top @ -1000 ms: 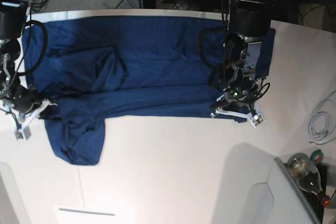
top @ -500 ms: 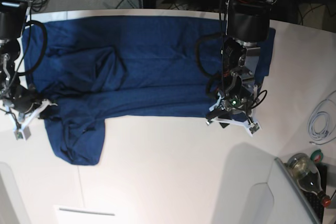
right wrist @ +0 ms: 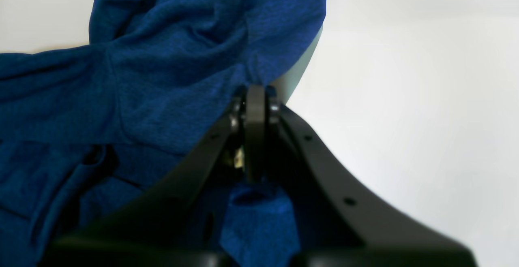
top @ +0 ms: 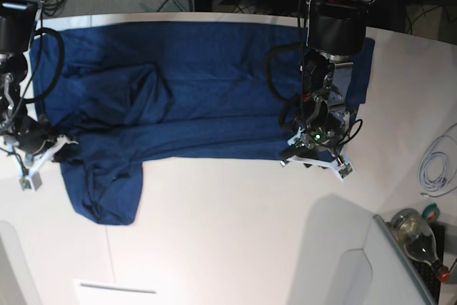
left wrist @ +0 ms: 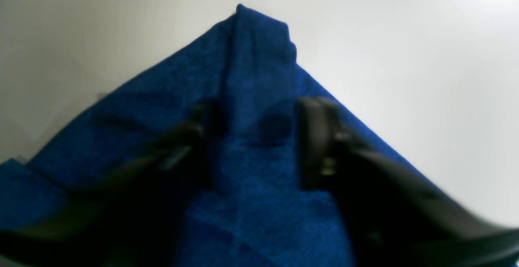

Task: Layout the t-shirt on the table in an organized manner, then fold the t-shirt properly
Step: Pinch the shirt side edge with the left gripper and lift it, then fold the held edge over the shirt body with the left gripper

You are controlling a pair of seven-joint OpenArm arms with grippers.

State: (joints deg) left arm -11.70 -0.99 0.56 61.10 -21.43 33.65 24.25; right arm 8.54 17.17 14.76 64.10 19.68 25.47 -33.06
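The t-shirt [top: 193, 98] lies spread across the far half of the table [top: 235, 233], one long edge running left to right, with a flap hanging toward the near side at the left and a bunched fold in the left middle. Only the base view gives this whole layout, along with a bottle [top: 418, 237] and a white cable [top: 435, 166] at the right edge.

The right gripper [top: 32, 166] sits at the shirt's left edge. From the base view its hold is unclear; the right wrist view settles it: the jaws are pressed together with a pinch of blue cloth [right wrist: 202, 56] caught between them, fabric draping up and left from the tips and more cloth showing below the fingers [right wrist: 255, 137].

The left gripper [top: 314, 158] stands at the shirt's near edge toward the right. The left wrist view, which is blurred, shows a corner of the shirt [left wrist: 259, 40] pointing away over bare table, and the two fingers [left wrist: 316, 137] standing apart on either side of a raised ridge of cloth. The jaws are partly apart; whether they grip the ridge I cannot tell.
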